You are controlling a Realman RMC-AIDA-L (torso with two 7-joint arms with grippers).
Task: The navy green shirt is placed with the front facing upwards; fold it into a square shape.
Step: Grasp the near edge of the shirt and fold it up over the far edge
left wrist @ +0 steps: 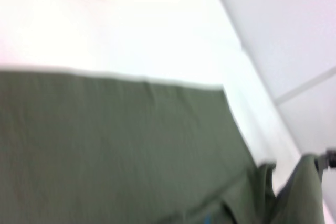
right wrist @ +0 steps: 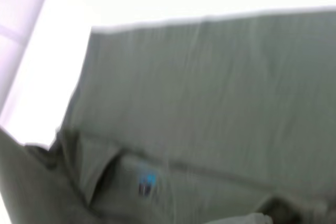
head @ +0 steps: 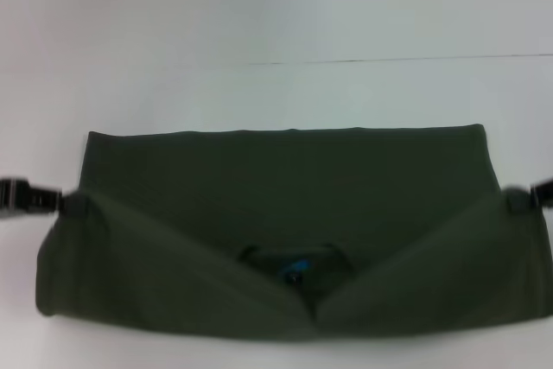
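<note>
From the head view, the navy green shirt [head: 285, 205] lies spread across the white desk [head: 259, 92], its far edge straight and flat. The two near corners are lifted and drawn inward, so two slanting flaps meet near the middle, just beside the round collar [head: 294, 258] with its small blue label [head: 296, 269]. The left hand [head: 60, 200] sits at the shirt's left edge, clamped on a bunched corner of cloth; the right hand [head: 521, 199] does the same at the right edge.

In the left wrist view, the shirt [left wrist: 115, 145] fills the lower part, flat on the desk [left wrist: 121, 24], and the other arm's hand [left wrist: 324, 160] shows far off, pinching a raised fold.

In the right wrist view, the shirt [right wrist: 210, 93] covers most of the frame, the blue label [right wrist: 147, 182] visible inside the collar.
</note>
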